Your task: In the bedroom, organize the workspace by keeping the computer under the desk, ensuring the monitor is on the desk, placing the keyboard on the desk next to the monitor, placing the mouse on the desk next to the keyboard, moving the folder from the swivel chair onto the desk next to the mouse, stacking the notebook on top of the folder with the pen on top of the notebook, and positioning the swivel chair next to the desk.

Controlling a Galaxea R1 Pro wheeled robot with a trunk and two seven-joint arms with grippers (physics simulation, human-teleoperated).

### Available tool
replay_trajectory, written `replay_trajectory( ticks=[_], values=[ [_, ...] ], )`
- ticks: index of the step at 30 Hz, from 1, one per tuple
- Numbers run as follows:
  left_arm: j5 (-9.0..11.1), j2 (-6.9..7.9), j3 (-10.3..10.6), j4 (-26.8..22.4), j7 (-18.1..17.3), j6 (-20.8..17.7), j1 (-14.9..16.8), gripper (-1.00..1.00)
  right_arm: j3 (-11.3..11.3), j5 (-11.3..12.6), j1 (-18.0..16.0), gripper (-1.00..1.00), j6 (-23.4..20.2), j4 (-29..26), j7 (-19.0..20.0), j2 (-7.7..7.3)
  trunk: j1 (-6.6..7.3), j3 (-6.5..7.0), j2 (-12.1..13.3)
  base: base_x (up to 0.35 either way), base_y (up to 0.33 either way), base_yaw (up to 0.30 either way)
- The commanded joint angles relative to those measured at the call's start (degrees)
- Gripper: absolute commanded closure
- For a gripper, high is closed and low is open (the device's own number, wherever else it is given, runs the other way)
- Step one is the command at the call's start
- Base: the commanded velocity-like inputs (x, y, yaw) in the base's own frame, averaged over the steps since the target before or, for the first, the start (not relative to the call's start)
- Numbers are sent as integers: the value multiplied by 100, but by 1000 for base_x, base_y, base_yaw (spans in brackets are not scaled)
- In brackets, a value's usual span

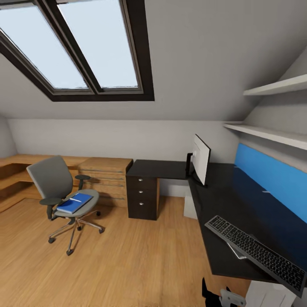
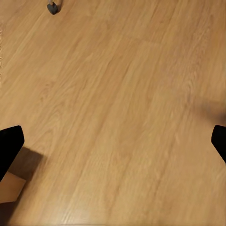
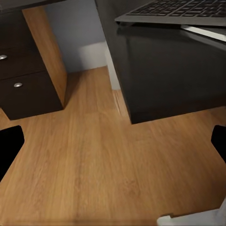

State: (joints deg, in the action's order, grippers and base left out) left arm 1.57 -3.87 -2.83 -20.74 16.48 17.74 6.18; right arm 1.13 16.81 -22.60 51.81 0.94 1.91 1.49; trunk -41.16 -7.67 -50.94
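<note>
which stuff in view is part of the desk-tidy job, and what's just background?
Job:
swivel chair
folder, on the chair seat
pen, on the folder
desk
monitor, on the desk
keyboard, at the desk's near edge, overhanging it

Background:
wooden drawer cabinet
wall shelves
skylight

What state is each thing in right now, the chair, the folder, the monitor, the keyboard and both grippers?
swivel chair: on the floor, away from the desk.
folder: flat on the chair seat.
monitor: upright on the desk.
keyboard: on the desk, overhanging its edge.
left gripper: open, empty.
right gripper: open, empty.
</note>
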Motion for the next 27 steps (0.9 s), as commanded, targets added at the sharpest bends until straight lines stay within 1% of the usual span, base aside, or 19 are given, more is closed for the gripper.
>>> replay_trajectory(
  ticks=[1,7,10,21,24,27],
  values=[
    [14,-7,-26,6,-16,139,3,-100,8,23,-7,-100,22,6,22,1,0,-18,-6,-10,-15,77],
    [4,-9,-24,15,-21,220,3,-100,6,24,-7,-100,20,7,21,1,0,-71,-6,-13,-20,77],
    [2,-9,-24,17,-22,226,3,-100,3,22,-7,-100,20,9,21,1,0,-98,-6,-84,-167,77],
    [8,-9,-25,23,-22,228,2,-100,1,15,-7,-100,19,11,23,-1,0,-196,-6,-115,-286,57],
    [9,-7,-24,25,-22,224,2,-100,1,15,-7,-100,21,11,26,-2,0,-219,-6,-170,-286,-80],
    [9,-6,-24,26,-22,222,4,-100,1,15,-7,-100,21,11,27,-7,0,-225,-6,-230,-245,-243]
  ],
)
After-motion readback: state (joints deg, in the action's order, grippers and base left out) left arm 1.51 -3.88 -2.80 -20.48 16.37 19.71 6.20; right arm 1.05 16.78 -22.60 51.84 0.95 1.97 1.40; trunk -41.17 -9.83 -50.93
